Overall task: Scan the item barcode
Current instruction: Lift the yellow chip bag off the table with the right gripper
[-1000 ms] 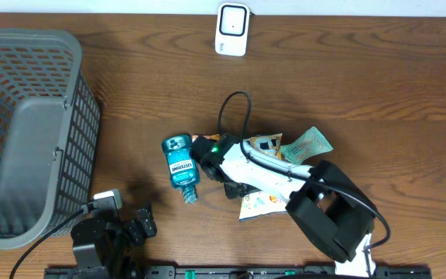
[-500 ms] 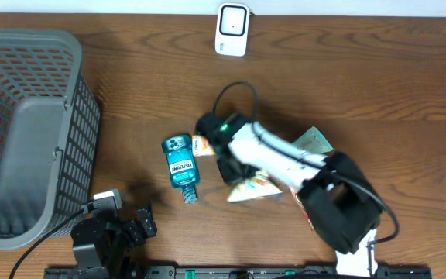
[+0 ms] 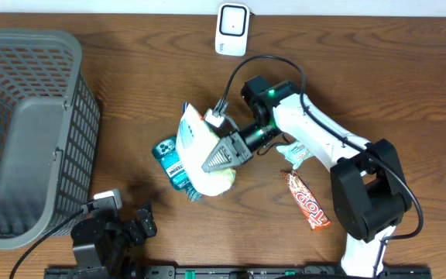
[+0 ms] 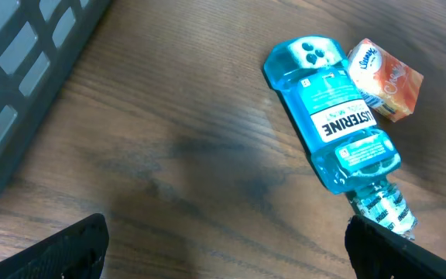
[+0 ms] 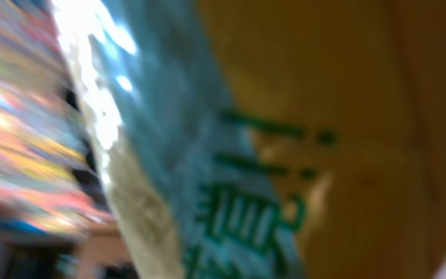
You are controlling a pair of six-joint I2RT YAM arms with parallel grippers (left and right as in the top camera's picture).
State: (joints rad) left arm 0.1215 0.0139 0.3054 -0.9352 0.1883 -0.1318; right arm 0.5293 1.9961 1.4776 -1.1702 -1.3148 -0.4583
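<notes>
Change: the right hand (image 3: 221,157), low in the heap of packets at the middle of the brown wooden surface (image 3: 393,85) a second ago, has pinched together on a white and yellow crinkly plastic snack bag (image 3: 196,147). It has lifted the bag and swung it toward 9 o'clock.
Item now: the snack bag hangs in that hand, clear of the surface. From overhead it covers part of the blue clear plastic mouthwash bottle (image 3: 170,161).
Uncovered: with the bag gone from the heap, an orange-red wrapped candy bar (image 3: 307,201) lies bare at 5 o'clock. A pale green flat packet (image 3: 296,153) sits just at 3 o'clock of the arm's wrist.
Scanner: the white rounded-square barcode scanner (image 3: 231,29) stands at the 12 o'clock edge, well apart from the bag.
Left hand: the left hand (image 3: 130,229) is spread wide and holds nothing, parked at 7 o'clock. Its camera looks onto the bottle and a small orange packet (image 4: 384,77) just beside the bottle's broad end.
Basket: the grey plastic mesh basket (image 3: 29,132) is at 9 o'clock.
Right wrist view: badly blurred, and probably showing the bag's film close to the lens. No barcode can be read there.
Meaning: the pick looks done. What remains is the carry toward 12 o'clock and turning the coded face to the scanner.
</notes>
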